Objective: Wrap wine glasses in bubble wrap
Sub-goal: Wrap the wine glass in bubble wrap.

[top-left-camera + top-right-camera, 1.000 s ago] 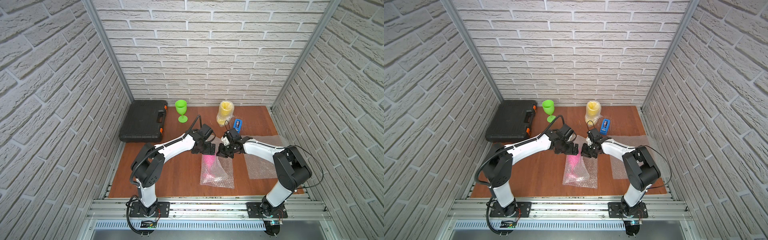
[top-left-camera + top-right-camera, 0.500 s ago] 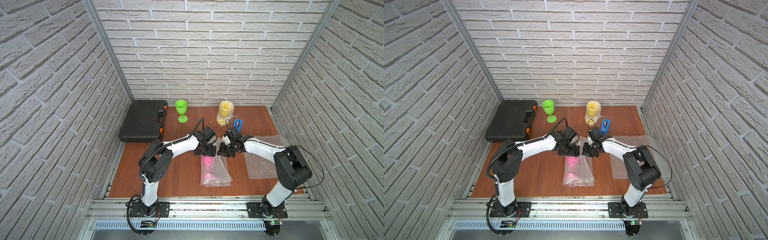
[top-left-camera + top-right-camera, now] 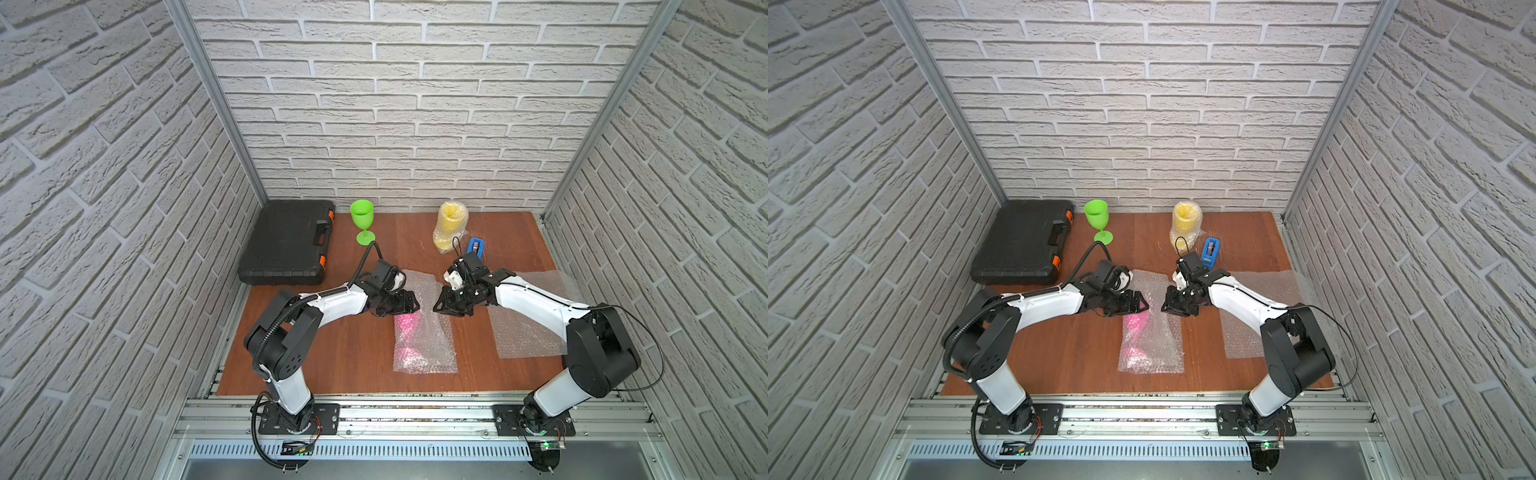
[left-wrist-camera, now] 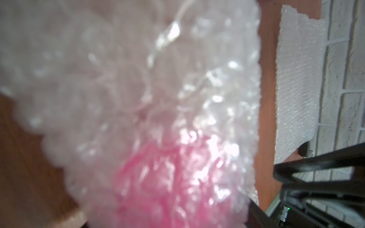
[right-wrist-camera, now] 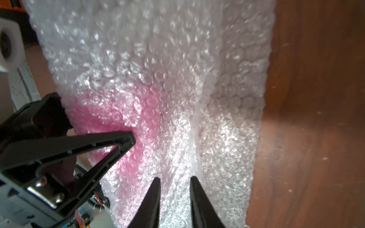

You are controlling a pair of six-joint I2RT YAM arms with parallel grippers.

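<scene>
The pink wine glass (image 3: 409,328) lies mid-table inside a folded sheet of bubble wrap (image 3: 428,345), its pink blurred through the plastic (image 5: 122,118). My left gripper (image 3: 411,305) is at the bundle's far end; its black fingers (image 5: 120,142) stand wide on either side of the pink part and touch the wrap. My right gripper (image 5: 174,178) faces it (image 3: 441,306), jaws a narrow gap apart over the wrap's fold, holding nothing. The green wine glass (image 3: 362,220) stands bare at the back. The yellow one (image 3: 451,226) stands there in bubble wrap.
A black tool case (image 3: 291,243) lies at the back left. A blue tape dispenser (image 3: 476,246) sits just behind my right wrist. A spare bubble wrap sheet (image 3: 528,332) lies flat under my right forearm. Brick walls close three sides.
The wrap has been folded further over the pink glass, so the bundle is narrower. My right gripper has opened slightly from shut. My left gripper's jaws have narrowed around the bundle.
</scene>
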